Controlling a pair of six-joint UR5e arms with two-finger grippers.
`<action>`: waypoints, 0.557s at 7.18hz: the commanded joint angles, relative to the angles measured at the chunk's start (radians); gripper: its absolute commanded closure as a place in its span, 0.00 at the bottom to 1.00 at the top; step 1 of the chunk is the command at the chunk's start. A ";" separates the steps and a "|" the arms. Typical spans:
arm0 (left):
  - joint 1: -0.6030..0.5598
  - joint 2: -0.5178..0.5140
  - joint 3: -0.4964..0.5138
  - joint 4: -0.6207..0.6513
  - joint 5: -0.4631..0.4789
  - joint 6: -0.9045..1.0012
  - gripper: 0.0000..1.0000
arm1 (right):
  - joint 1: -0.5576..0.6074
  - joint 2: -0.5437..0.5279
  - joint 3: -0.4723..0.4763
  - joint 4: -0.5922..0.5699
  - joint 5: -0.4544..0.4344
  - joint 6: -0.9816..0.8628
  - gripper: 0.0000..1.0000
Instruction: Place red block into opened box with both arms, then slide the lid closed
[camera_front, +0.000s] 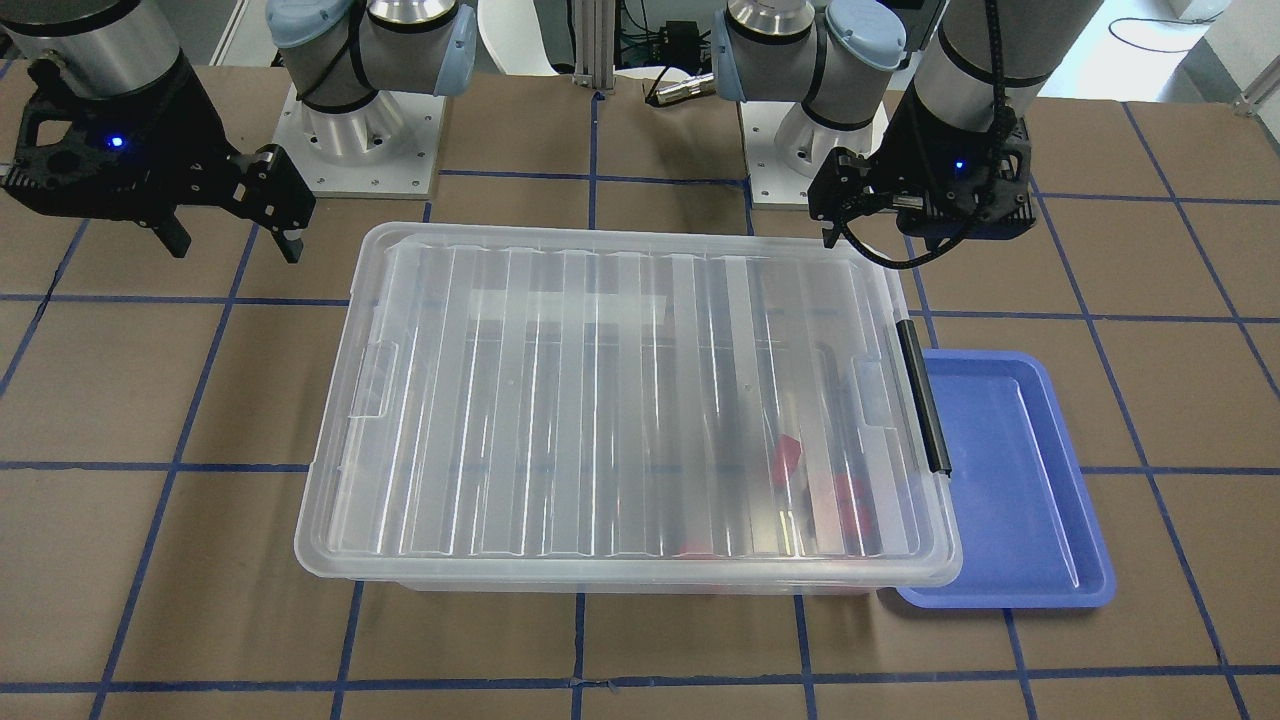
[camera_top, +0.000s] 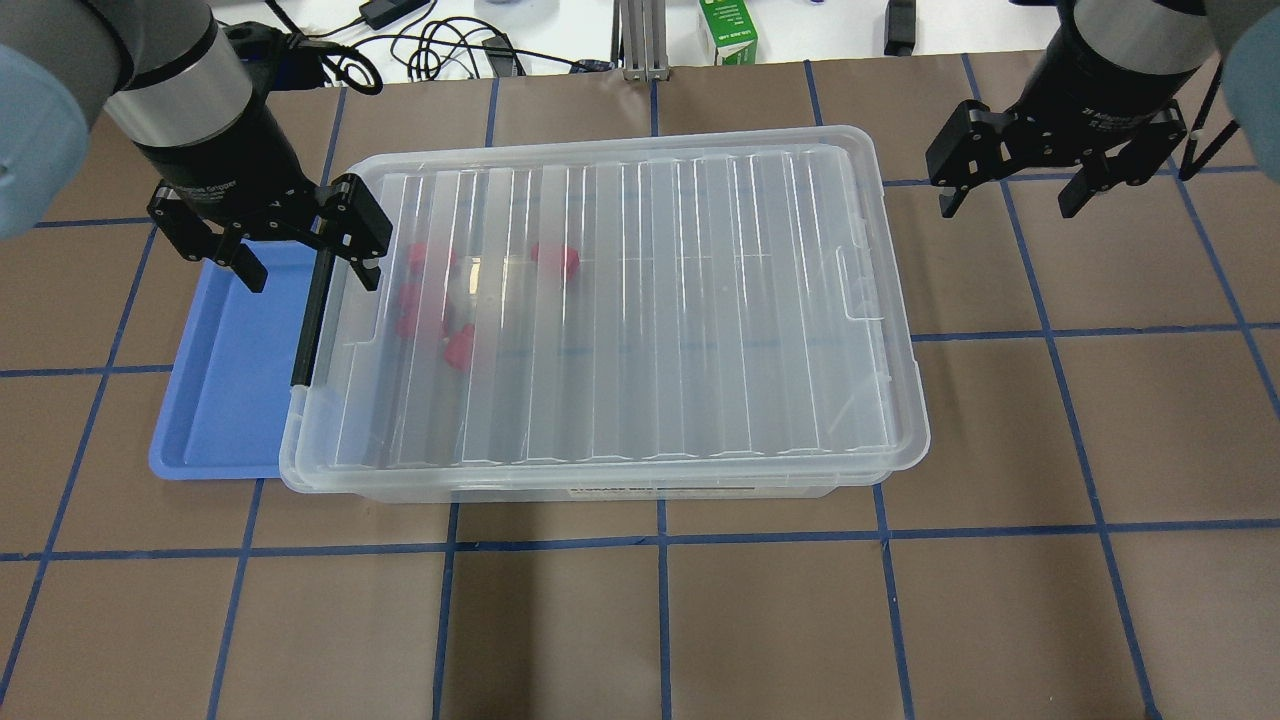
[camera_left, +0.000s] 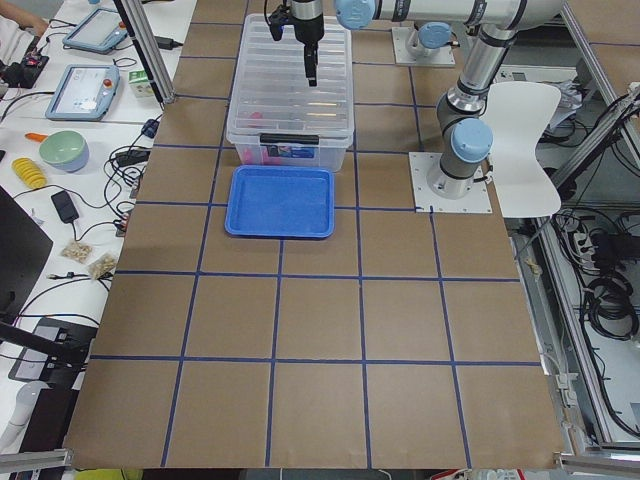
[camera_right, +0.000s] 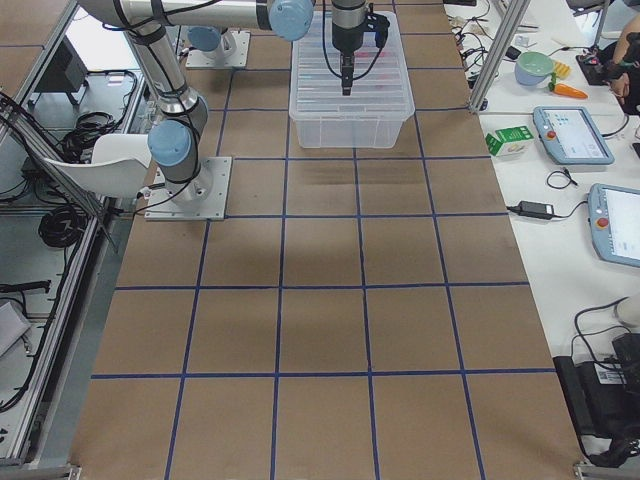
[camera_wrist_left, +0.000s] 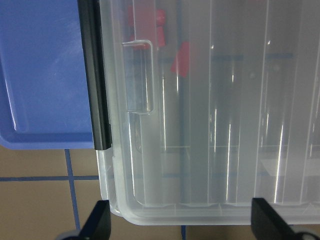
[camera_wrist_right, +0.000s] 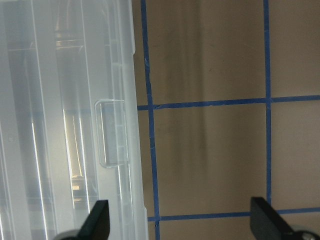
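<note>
The clear box stands mid-table with the ribbed lid lying over it, covering the whole top. Several red blocks show blurred through the lid near the black handle end, also seen as red blocks and red blocks. My left gripper hovers open over the handle end of the box, holding nothing. My right gripper is open and empty, off the box's other end above bare table. The left gripper and the right gripper each show spread fingertips.
A shallow blue tray lies against the handle end of the box, partly under my left gripper. Brown table covering with blue tape grid lines surrounds the box. Cables and a green carton sit beyond the far edge.
</note>
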 joint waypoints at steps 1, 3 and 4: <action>0.000 -0.001 0.001 0.001 0.001 0.000 0.00 | 0.049 0.002 -0.005 0.012 -0.026 0.039 0.00; -0.001 0.001 -0.005 0.001 0.001 -0.002 0.00 | 0.048 -0.004 -0.008 0.013 -0.017 0.038 0.00; -0.001 -0.001 -0.007 0.003 -0.001 -0.005 0.00 | 0.048 -0.006 -0.016 0.013 -0.016 0.039 0.00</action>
